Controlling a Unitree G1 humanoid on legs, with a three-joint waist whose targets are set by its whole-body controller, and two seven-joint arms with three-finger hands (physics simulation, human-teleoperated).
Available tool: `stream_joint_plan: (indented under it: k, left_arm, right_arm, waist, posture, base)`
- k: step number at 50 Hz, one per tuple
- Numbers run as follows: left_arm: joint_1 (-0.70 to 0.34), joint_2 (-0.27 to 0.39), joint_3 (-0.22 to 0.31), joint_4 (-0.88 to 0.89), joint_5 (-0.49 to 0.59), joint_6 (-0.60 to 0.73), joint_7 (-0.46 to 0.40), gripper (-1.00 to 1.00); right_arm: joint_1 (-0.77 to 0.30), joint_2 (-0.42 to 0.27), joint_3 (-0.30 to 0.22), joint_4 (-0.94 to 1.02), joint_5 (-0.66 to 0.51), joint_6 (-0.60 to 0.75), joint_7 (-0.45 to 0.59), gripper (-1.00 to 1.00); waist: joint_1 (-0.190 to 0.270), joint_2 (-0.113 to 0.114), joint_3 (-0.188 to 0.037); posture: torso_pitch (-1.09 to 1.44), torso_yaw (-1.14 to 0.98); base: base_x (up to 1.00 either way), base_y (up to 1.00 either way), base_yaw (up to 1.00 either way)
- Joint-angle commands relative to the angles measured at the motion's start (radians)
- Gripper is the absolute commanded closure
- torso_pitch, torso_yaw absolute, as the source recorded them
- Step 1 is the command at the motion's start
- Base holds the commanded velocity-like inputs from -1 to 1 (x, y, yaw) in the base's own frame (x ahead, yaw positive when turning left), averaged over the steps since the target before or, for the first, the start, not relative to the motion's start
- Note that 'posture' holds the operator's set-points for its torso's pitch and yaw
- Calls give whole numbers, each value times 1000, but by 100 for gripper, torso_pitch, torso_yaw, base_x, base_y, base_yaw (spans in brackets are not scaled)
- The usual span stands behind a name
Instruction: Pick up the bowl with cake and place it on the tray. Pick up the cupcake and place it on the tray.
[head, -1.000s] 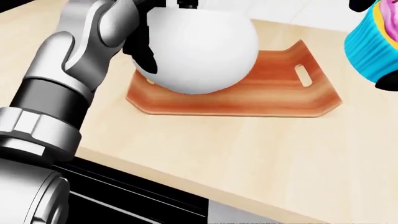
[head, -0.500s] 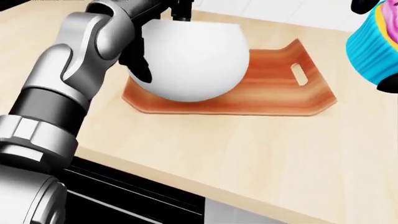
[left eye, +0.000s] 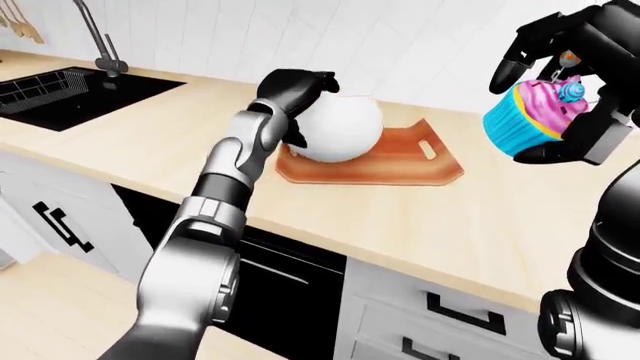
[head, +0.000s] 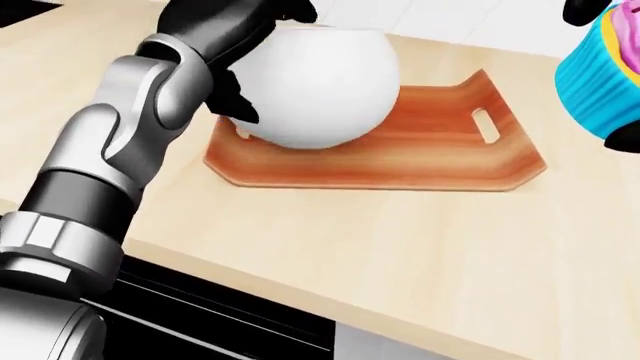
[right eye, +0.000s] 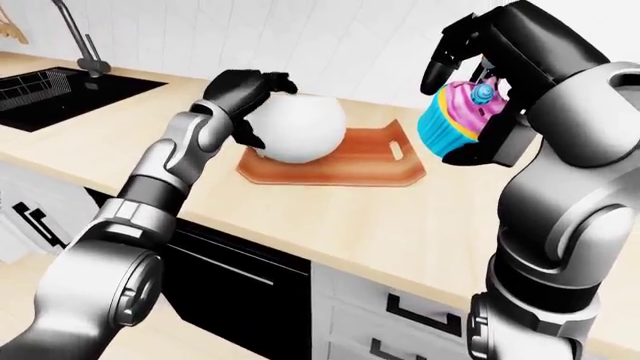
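Observation:
The white bowl (head: 320, 82) is held tipped above the left part of the wooden tray (head: 450, 157); its contents are hidden from these views. My left hand (left eye: 305, 105) grips the bowl's left rim, black fingers (left eye: 315, 77) curled over the top and the thumb down its side. In the air to the right of the tray, well above the counter, is the cupcake (right eye: 455, 120), with a blue wrapper and pink frosting. My right hand (right eye: 478, 90) is shut round it.
The tray's right half with its handle slot (head: 486, 124) is bare. A black sink (left eye: 70, 86) and faucet (left eye: 95, 37) lie far left on the counter. Below the counter edge are a black appliance front (left eye: 290, 277) and white drawers (left eye: 440, 322).
The bowl has moved a little back from the tray's front edge, and my left hand has rolled further over its top. The cupcake hand has barely moved.

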Motion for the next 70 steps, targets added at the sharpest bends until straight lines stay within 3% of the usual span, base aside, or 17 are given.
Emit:
stream_joint_plan:
  k: [1, 9, 14, 24, 28, 37, 40, 49, 56, 70]
  left_arm:
    - [-31, 5, 8, -34, -3, -3, 33, -51]
    - [29, -9, 0, -37, 10, -20, 55, -49]
    - [64, -13, 11, -142, -9, -1, -11, -55]
    - [182, -27, 43, -473, -74, 68, -172, -85]
    - [233, -24, 61, -637, -119, 115, -252, -88]
    - [354, -9, 125, -1155, -301, 366, -448, -100]
    - [387, 5, 136, -1270, -342, 438, -460, -100]
    - [489, 47, 175, -1590, -457, 670, -510, -100]
    - [575, 75, 178, -1670, -496, 682, -494, -100]
    - [602, 94, 195, -1700, -507, 669, -488, -100]
  right_arm:
    - [-34, -14, -16, -23, -10, -6, -22, 100]
    - [-17, -13, -23, -22, -3, -14, -34, 100]
    - [-21, -15, -21, -26, -6, -7, -27, 100]
    - [-30, -23, -23, -27, -4, 0, -17, 100]
    - [-43, -28, -20, -26, -7, 5, -8, 100]
    - [-113, 19, 31, 41, -36, 1, -35, 100]
    - [-150, 43, 46, 88, -49, -13, -59, 100]
    - [-229, 148, 103, 304, -76, -86, -239, 100]
    - [-245, 211, 133, 474, -106, -145, -393, 100]
    - [-251, 253, 158, 812, -106, -253, -706, 100]
  waist:
    - [-2, -5, -21]
    - [1, -5, -26]
    - [3, -6, -25]
    - [4, -4, -16]
    - [3, -1, -15]
    - [-5, 11, -8]
    - [-7, 15, -5]
    - [-4, 24, 0]
    - [6, 25, 1]
    - [24, 18, -4]
  posture:
    - [-23, 0]
    - [-23, 0]
    - [-23, 0]
    - [-23, 0]
    - [-23, 0]
    - [-23, 0]
    - [-23, 0]
    - [-23, 0]
    - [-23, 0]
    - [-23, 0]
  base:
    - [0, 0, 0]
    - [0, 0, 0]
    - [0, 0, 0]
    - [0, 0, 0]
    - [0, 0, 0]
    - [0, 0, 0]
    - [0, 0, 0]
    - [0, 0, 0]
    - [0, 0, 0]
    - [0, 0, 0]
